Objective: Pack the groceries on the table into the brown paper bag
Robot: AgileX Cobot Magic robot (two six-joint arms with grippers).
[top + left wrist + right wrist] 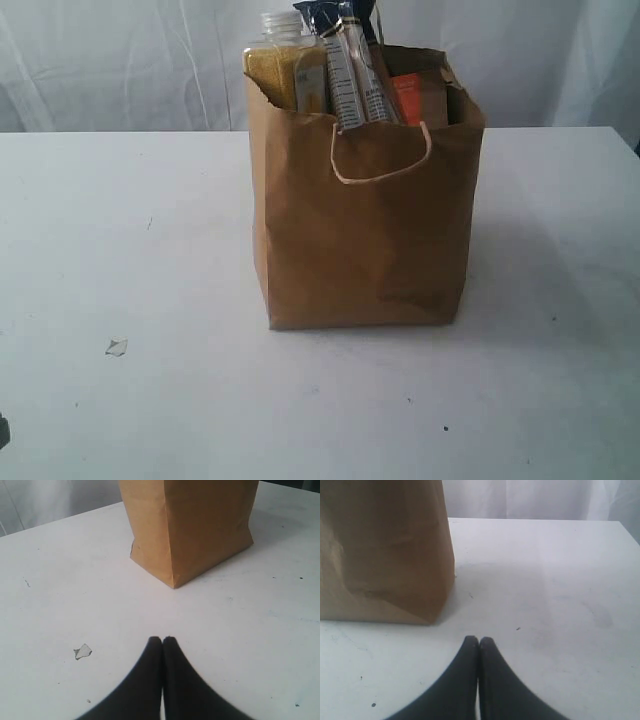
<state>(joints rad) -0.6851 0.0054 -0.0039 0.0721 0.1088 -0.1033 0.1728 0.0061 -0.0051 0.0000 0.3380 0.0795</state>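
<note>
On my monitors, the brown paper bag (365,240) stands upright in the middle of the table (130,250). The yellow-grain bottle (283,70), noodle packet (350,70) and orange-labelled pouch (408,98) poke from its top. My left gripper (162,640) and right gripper (479,640) are clenched, empty, above the table, well in front of it.

No text can be read. The long clear-and-navy noodle packet (350,85) carries small dark print on a pale panel, too blurred to make out. The label on the brown orange-labelled pouch (408,98) shows no legible lettering.
</note>
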